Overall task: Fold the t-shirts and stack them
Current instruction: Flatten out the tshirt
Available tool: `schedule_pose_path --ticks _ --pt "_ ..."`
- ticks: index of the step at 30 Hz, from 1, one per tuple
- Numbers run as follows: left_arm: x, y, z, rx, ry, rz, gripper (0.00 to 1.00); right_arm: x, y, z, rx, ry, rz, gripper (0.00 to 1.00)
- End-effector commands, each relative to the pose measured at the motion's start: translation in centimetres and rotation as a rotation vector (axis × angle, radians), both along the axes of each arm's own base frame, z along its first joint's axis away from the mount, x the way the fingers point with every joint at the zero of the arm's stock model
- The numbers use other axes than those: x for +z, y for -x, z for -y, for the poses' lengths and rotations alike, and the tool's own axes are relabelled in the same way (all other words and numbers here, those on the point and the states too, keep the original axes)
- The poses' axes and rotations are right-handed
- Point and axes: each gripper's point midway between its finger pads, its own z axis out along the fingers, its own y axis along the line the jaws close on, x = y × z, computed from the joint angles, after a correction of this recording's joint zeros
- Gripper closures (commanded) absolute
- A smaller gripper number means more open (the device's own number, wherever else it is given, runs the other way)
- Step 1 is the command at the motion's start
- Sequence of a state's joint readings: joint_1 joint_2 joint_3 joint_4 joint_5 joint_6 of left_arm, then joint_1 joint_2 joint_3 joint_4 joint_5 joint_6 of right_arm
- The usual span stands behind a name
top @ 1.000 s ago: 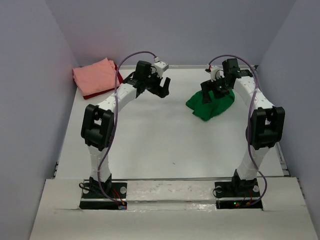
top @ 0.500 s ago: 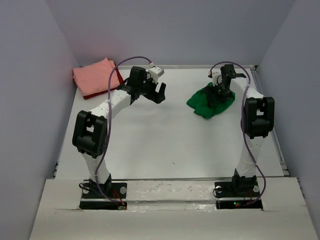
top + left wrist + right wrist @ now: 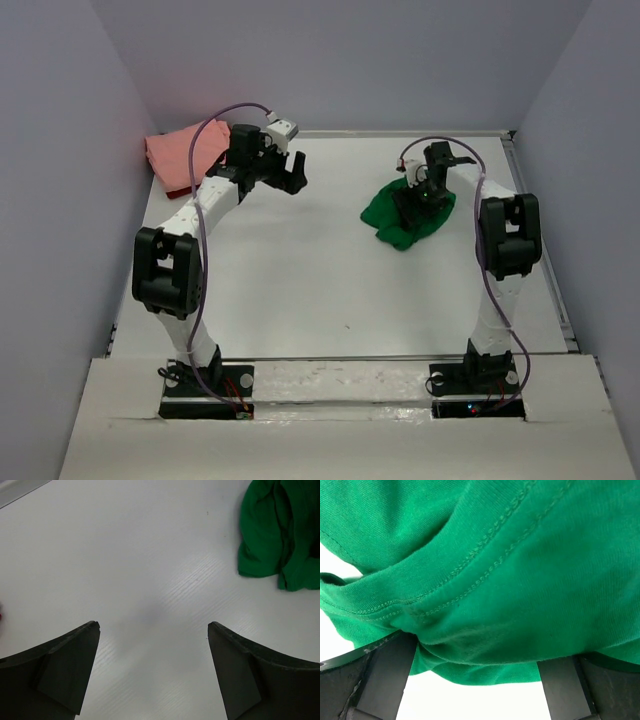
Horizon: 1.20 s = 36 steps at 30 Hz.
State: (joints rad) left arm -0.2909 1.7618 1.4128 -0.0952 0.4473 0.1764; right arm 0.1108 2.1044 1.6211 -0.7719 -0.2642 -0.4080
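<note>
We see the left gripper (image 3: 291,173) hanging above the far left part of the white table (image 3: 300,285) with its jaws spread wide and nothing between them; in its wrist view the left gripper (image 3: 152,627) frames only bare table (image 3: 115,550), with the green t-shirt (image 3: 267,535) off to the upper right, well apart from the fingers. We find the green t-shirt (image 3: 385,216) crumpled in a loose heap on the far right part of the table, and the right gripper (image 3: 418,196) is down on the top of that heap. In the right wrist view the right gripper (image 3: 475,647) also has its jaws wide apart, with a stitched fold of the green t-shirt (image 3: 520,555) bulging between the two dark fingers (image 3: 385,672) and draped over them; we see no pinch on the cloth. The pink t-shirt (image 3: 172,150) lies folded in the far left corner, on top of a dark red t-shirt (image 3: 178,191) whose edge just peeks out beneath it
</note>
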Motion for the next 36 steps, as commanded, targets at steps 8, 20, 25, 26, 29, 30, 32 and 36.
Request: schedule_pose_path --ticks 8,20,25,26,29,30,32,36 --pt "3.6 0.1 0.1 -0.026 0.054 0.073 0.01 1.6 9.1 -8.4 0.264 -0.102 -0.142 0.0" --pt "4.0 0.1 0.3 -0.036 0.062 0.082 0.01 7.7 7.7 -10.2 0.293 -0.102 0.007 0.0" --pt "4.4 -0.1 0.2 -0.03 0.056 0.093 0.01 11.5 5.1 -10.2 0.283 -0.078 0.123 0.0" --pt "4.4 -0.2 0.1 -0.021 0.052 0.096 0.01 12.1 4.8 -10.3 0.283 -0.08 0.141 0.0" --pt "4.2 -0.5 -0.3 -0.001 0.039 0.099 0.01 14.6 4.7 -11.6 0.305 -0.152 0.187 0.0" --pt "4.0 -0.5 -0.4 0.004 0.033 0.097 0.01 15.6 5.1 -12.5 0.324 -0.214 0.188 0.0" --pt "3.7 -0.6 -0.7 0.016 0.019 0.098 0.01 16.7 6.1 -13.2 0.342 -0.264 0.169 0.0" --pt "3.1 -0.6 -1.4 0.027 0.022 0.079 0.01 17.1 8.0 -14.1 0.394 -0.294 0.139 0.0"
